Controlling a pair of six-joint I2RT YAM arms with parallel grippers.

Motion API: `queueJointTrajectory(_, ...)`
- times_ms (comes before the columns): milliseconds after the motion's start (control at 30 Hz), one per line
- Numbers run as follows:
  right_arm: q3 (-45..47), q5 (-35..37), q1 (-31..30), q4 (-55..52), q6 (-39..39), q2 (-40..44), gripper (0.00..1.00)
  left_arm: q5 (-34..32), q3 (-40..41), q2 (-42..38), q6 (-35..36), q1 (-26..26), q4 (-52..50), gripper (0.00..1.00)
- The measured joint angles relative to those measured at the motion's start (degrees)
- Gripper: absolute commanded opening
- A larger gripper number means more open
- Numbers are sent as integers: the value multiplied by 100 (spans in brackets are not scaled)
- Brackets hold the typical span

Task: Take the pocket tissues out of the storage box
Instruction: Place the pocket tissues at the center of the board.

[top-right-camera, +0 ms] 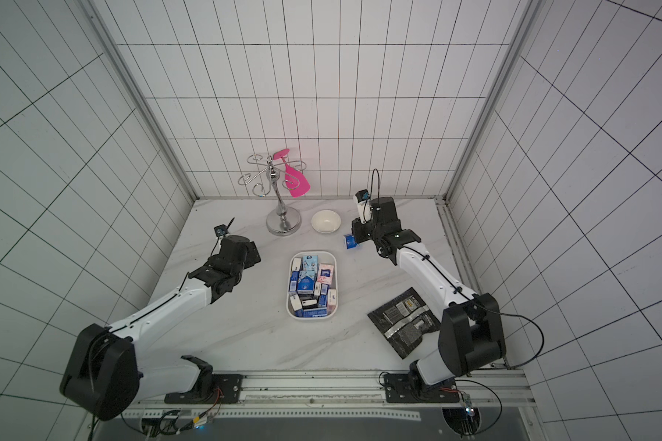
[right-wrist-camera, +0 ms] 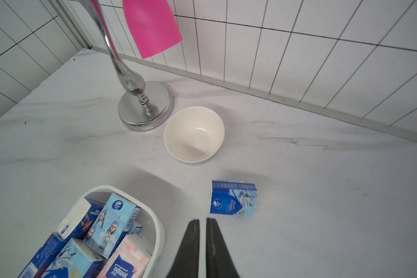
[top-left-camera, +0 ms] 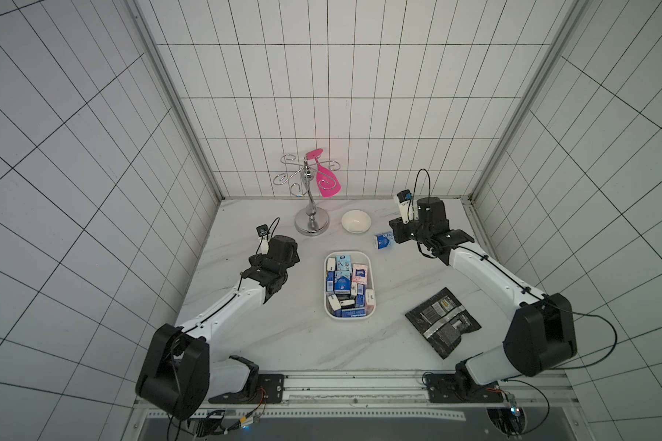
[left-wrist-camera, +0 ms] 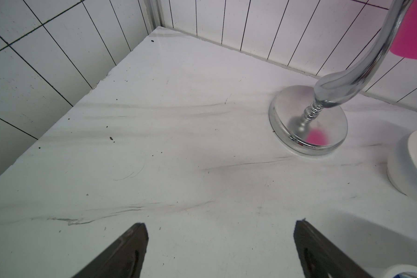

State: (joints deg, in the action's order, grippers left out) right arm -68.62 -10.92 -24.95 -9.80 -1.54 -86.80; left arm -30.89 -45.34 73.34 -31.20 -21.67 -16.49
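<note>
Your right gripper [right-wrist-camera: 202,220] has its jaws pressed together on nothing. It hovers just beside one light blue packet [right-wrist-camera: 232,198], which lies flat on the tabletop [top-left-camera: 268,336] toward the far right corner, near the white bowl [top-left-camera: 356,220] and outside the storage box [top-left-camera: 348,252]. The other pocket tissues [top-left-camera: 346,284] are piled in that box at the tabletop's middle. Your left gripper [left-wrist-camera: 220,225] stands wide apart and empty above the tabletop near its left edge.
</note>
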Motion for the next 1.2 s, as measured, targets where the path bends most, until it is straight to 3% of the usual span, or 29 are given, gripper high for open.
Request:
queueJointTrajectory(133, 4, 57, 149, 59, -170, -240, 19, 11, 37, -81, -9, 0, -2, 98)
queueJointTrajectory(333, 4, 175, 240, 118, -509, -828, 46, 42, 59, -203, -31, 2, 0, 98)
queueJointTrajectory(500, -7, 339, 251, 87, -645, -1360, 61, 96, 59, -201, -85, 42, -7, 99)
queueJointTrajectory(700, -769, 450, 350, -166, -603, -2120, 70, 728, 225, -234, -400, 791, 116, 99)
queueJointTrajectory(800, -1541, 435, 420, -304, -494, -2675, 95, 872, 343, -350, -437, 960, 61, 98)
queueJointTrajectory(833, -1742, 431, 437, -376, -433, -2813, 99, 898, 345, -393, -437, 960, 48, 98)
queueJointTrajectory(967, -2330, 404, 470, -634, -131, -3268, 99, 1016, 345, -621, -437, 955, 35, 98)
queueJointTrajectory(1200, -2542, 83, 470, -1270, 654, -3589, 99, 1211, 345, -710, -435, 946, 37, 98)
